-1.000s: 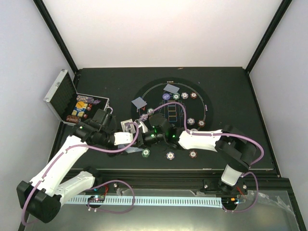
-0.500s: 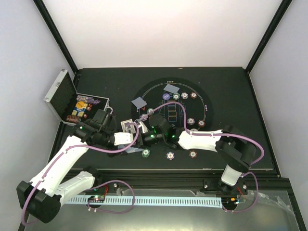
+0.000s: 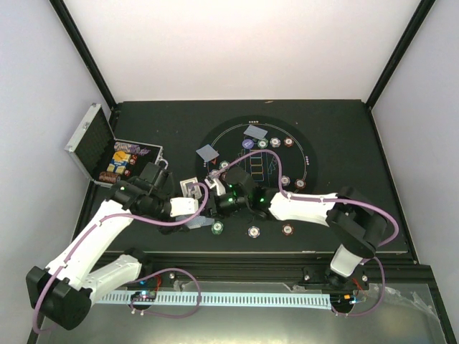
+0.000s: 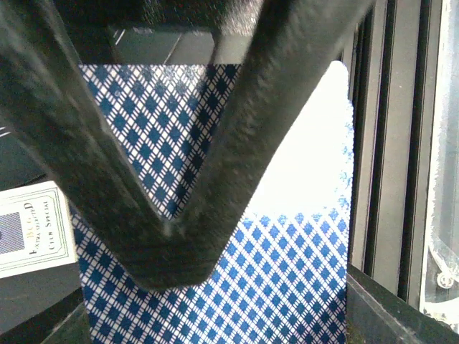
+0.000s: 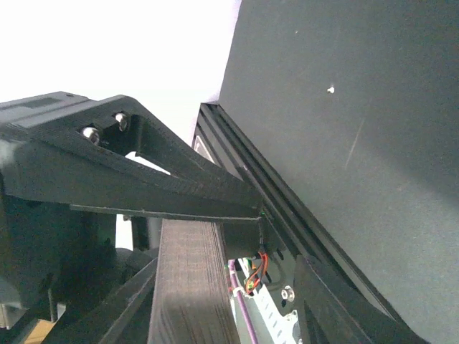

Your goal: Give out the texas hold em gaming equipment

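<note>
Card dealing is judged to be the step in hand. The deck of blue-diamond-backed cards (image 4: 287, 287) is clamped between the fingers of the left gripper (image 4: 168, 236), just left of the round mat (image 3: 305, 161). The right gripper (image 3: 217, 183) is positioned just beside the deck; whether its jaws are apart cannot be told. Dealt cards (image 3: 254, 131) are seen on the mat. Next, a single top card needs to be pinched and carried to an unserved seat.

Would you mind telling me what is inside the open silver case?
The case holds what look like chips, purple pieces and something yellow and blue. The left arm hides its near right corner.
</note>
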